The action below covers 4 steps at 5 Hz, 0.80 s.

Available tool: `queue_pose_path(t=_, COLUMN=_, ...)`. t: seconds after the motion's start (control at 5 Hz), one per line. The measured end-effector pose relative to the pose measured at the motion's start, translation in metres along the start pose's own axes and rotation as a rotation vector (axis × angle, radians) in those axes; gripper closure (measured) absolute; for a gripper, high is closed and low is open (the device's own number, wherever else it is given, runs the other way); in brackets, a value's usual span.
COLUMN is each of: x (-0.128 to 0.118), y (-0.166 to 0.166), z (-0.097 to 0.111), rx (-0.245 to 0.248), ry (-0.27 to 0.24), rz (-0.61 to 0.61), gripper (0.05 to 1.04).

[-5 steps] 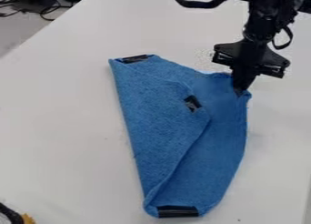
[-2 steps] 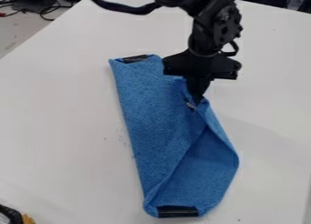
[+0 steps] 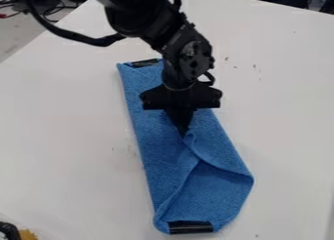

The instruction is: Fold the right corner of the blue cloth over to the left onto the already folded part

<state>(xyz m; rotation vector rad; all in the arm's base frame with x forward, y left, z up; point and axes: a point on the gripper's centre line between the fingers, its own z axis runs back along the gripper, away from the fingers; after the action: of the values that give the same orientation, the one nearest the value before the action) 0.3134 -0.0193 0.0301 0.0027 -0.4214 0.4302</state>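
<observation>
The end effector [image 3: 183, 132] is gripping a pinch of the blue cloth [image 3: 147, 151], with its fingertips closing on the fabric near the middle of the cloth's upper half. The black robot arm [image 3: 189, 53] is coming in from the top edge, left of centre, and is covering part of the cloth's upper end. A black cable [image 3: 72, 35] is looping out from the arm toward the upper left.

The cloth is lying on the white desk [image 3: 58, 136], stretching lengthwise from near the arm down toward the bottom edge. It is partly folded: one crease is running from the fingertips down to the right-hand corner, and another is slanting down toward the lower left. Between these edges, a lower layer is showing. A black upper strip [image 3: 145, 63] is sitting at the upper left end of the cloth, and a black lower strip [image 3: 190, 227] is sitting at the bottom end.

Small dark specks [image 3: 254, 66] are dotting the desk right of the arm. At the lower left corner, a black object [image 3: 9, 230] is lying beside a yellow piece [image 3: 28, 234]. Beyond the desk at the upper left, dark cords [image 3: 52, 12] are tangling.
</observation>
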Motion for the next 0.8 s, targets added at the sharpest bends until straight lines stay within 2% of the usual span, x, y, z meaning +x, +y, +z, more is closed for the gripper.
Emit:
queue_pose_path(t=0.4, x=-0.005, y=0.01, z=-0.012, rx=-0.058, ry=0.044, rz=-0.029, gripper=1.001)
queue_pose_path(t=0.6, x=-0.005, y=0.009, z=-0.016, rx=-0.057, ry=0.071, rz=-0.062, gripper=0.842)
queue_pose_path(t=0.8, x=-0.003, y=0.009, z=-0.014, rx=-0.041, ry=0.099, rz=-0.107, gripper=0.577)
